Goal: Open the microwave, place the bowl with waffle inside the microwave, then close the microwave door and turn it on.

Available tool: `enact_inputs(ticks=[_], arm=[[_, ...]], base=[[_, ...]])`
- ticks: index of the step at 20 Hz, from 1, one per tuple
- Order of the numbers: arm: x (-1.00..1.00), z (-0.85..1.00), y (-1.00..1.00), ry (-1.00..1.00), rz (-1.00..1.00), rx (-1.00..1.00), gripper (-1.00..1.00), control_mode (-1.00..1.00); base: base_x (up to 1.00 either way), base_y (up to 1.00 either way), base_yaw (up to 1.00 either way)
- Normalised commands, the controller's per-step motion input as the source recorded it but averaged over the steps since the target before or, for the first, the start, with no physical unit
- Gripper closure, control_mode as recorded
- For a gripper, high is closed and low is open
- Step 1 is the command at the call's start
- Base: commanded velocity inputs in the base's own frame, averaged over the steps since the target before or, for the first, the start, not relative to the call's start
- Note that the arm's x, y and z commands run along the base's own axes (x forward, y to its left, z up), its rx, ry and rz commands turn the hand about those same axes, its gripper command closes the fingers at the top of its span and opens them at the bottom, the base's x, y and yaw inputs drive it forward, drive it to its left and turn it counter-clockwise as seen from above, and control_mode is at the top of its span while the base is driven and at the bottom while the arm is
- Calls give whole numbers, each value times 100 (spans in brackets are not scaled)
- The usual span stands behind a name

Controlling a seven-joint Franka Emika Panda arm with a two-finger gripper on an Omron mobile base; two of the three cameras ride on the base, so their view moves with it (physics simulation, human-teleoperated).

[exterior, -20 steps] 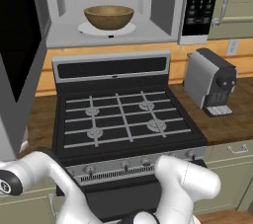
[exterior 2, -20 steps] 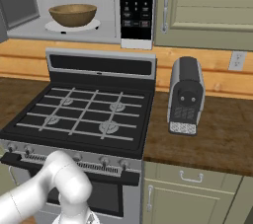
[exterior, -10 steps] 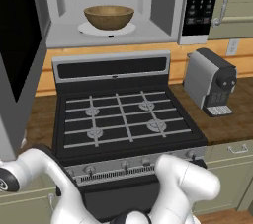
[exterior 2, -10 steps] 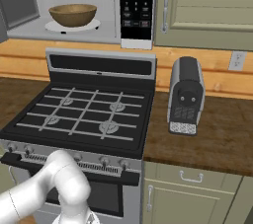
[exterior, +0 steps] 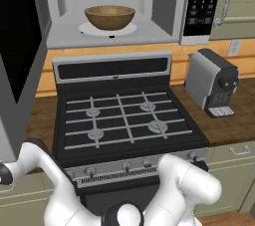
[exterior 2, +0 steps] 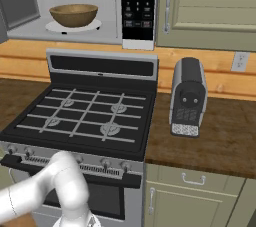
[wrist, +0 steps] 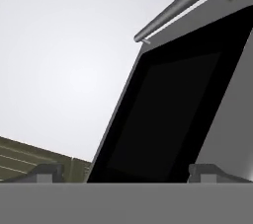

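Note:
The microwave point(exterior: 169, 1) stands open above the stove. Its door point(exterior: 17, 46) is swung out to the left. The brown wooden bowl point(exterior: 109, 17) sits on the white turntable point(exterior: 89, 30) inside the cavity, and the same bowl point(exterior 2: 73, 15) is seen from the right. The waffle is hidden behind the bowl's rim. My arm is folded low in front of the stove. In the hand view my gripper point(wrist: 127, 176) is open, its fingertips point(wrist: 47, 171) wide apart with nothing between them. It looks up at the microwave door point(wrist: 173, 114), whose black glass and bar handle point(wrist: 178, 6) are in sight.
The black-topped gas stove point(exterior: 124, 120) is directly under the microwave, with knobs along its front. A grey coffee machine point(exterior: 214, 83) stands on the wooden counter to its right. The black button panel point(exterior 2: 138, 3) is at the microwave's right. Olive cabinets point(exterior 2: 210, 1) hang beside it.
My folded arm has shifted only slightly. The bowl, the microwave door and the jaws stay as they were.

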Motion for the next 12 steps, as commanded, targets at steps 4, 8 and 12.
enact_inputs(ticks=[4,8,12], arm=[[0,3,-24,-17,0,23,-100,-100],[0,11,-25,-17,0,26,-100,-100],[0,26,-22,-14,0,25,-100,-100]], base=[[0,0,0],[0,0,0],[0,0,0]])
